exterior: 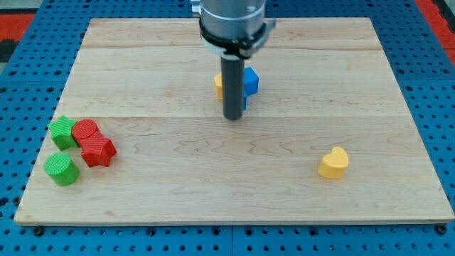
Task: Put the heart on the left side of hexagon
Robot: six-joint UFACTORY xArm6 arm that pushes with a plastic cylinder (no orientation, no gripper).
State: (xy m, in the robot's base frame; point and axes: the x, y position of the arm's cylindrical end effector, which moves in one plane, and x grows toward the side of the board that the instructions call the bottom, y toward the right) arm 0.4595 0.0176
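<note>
A yellow heart (333, 162) lies on the wooden board at the view's lower right. A yellow block (219, 84), probably the hexagon, sits near the board's top middle, mostly hidden behind my rod. A blue block (251, 81) touches it on the right, its shape partly hidden. My tip (233, 116) rests on the board just below these two blocks, far to the upper left of the heart.
At the view's lower left stands a cluster: a green star-like block (62, 131), a red cylinder (84, 130), a red star-like block (97, 151) and a green cylinder (61, 169). The wooden board (178, 199) lies on a blue pegboard.
</note>
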